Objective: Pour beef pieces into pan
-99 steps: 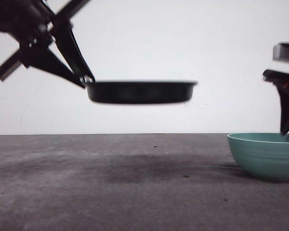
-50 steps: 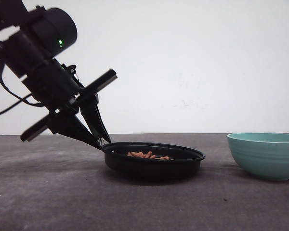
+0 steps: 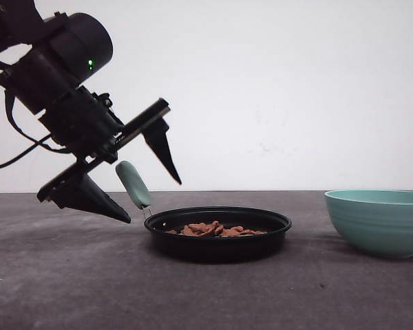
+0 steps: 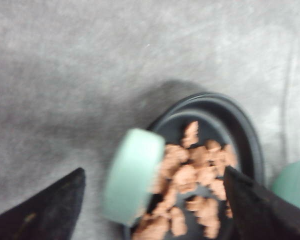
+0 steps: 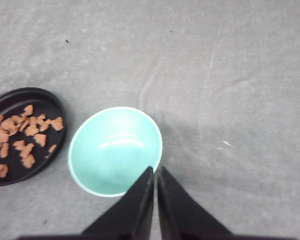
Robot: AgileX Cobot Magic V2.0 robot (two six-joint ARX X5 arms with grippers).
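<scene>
The black pan (image 3: 193,246) rests flat on the table, its mint-green handle (image 3: 133,183) sticking up to the left. Reddish-brown beef pieces (image 3: 217,229) lie spread over its floor. My left gripper (image 3: 154,201) is open, one finger on each side of the handle with gaps between. The left wrist view shows the handle (image 4: 132,182) between the spread fingers (image 4: 45,212), with beef pieces (image 4: 195,175) in the pan (image 4: 250,137) beyond. My right gripper (image 5: 155,170) is shut on nothing, above the near rim of the teal bowl (image 5: 115,150); the pan (image 5: 42,95) and beef pieces (image 5: 20,140) lie beside it.
The teal ribbed bowl (image 3: 378,221) stands empty on the table to the right of the pan, a small gap between them. The grey table (image 3: 69,289) runs open in front and to the left. A white wall is behind.
A second ago the left gripper held the pan in the air. The pan then came down onto the table, now holding beef. The left fingers have since opened off the handle.
</scene>
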